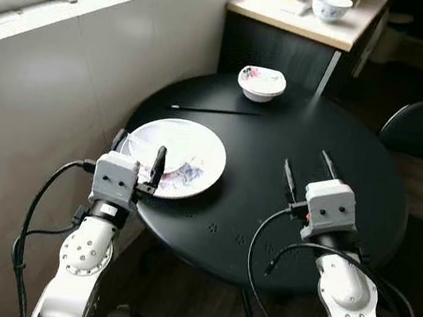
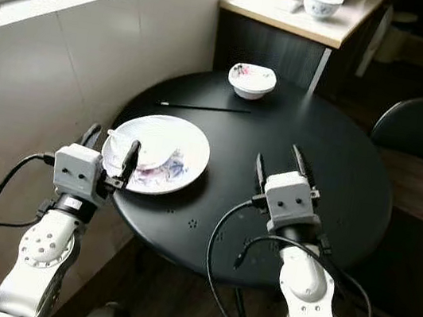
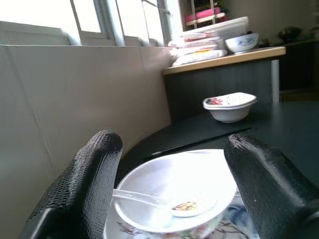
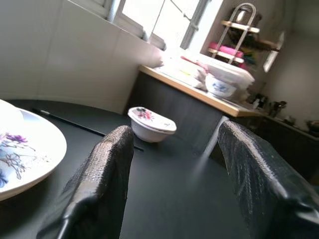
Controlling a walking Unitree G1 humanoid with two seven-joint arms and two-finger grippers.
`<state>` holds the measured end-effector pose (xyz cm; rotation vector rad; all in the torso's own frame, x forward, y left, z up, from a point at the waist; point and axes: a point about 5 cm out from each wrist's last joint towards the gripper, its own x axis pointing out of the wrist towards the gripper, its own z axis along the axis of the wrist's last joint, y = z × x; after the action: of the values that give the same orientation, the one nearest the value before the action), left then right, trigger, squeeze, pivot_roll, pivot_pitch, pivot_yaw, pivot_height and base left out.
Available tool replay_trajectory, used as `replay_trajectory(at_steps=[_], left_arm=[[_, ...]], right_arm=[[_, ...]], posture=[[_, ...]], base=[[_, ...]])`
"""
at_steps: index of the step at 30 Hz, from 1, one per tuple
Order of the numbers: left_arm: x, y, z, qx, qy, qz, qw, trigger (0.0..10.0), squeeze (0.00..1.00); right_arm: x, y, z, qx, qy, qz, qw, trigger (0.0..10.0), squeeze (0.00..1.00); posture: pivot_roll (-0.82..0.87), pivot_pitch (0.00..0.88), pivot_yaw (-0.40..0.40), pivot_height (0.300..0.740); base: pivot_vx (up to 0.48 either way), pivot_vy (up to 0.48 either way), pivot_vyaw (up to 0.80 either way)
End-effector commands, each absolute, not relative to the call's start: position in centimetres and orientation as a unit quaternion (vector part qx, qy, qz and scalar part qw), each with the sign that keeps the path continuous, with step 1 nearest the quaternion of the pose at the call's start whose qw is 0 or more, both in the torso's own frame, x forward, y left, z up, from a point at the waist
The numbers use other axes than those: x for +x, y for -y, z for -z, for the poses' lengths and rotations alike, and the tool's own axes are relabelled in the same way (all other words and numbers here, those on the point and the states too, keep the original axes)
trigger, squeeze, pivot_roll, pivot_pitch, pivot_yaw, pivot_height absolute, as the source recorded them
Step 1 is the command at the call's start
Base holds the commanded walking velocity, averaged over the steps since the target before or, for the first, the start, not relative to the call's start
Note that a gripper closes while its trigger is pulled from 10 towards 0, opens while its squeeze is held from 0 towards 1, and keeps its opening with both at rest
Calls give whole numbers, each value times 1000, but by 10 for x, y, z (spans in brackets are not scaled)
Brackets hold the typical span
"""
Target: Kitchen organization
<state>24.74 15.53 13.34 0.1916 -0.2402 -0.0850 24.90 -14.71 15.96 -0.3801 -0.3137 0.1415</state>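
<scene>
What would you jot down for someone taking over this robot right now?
Left gripper: open, fingers either side of the plate's near edge, nothing gripped.
Right gripper: open, hovering over bare table.
Plate holds a small bowl with a spoon.
Chopstick lies behind the plate; a second bowl sits at the far edge.
Done: nothing lifted yet.
Left: probably clear all the dishes.

Black round desk (image 1: 338,170); white plate (image 1: 194,168) with purple-blue flowers; white bowl (image 1: 261,83) with pink floral pattern; black chopstick (image 1: 215,112)
</scene>
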Motion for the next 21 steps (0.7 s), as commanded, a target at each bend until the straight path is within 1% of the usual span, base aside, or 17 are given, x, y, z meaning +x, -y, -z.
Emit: replay_trajectory(at_steps=[1,11,21], left_arm=[[250,-154,-134,97,120,43,987,10000,0],[250,-154,-134,96,120,43,987,10000,0],[250,-154,-134,96,121,42,987,10000,0]], right_arm=[[251,151,-160,-186,154,-59,968,10000,0],[253,152,-161,-181,153,-58,970,10000,0],[256,153,-162,-176,143,-55,973,10000,0]], posture=[[-60,30,-10,675],[-62,32,-10,675],[-61,35,-11,735]], base=[[0,0,0],[0,0,0],[0,0,0]])
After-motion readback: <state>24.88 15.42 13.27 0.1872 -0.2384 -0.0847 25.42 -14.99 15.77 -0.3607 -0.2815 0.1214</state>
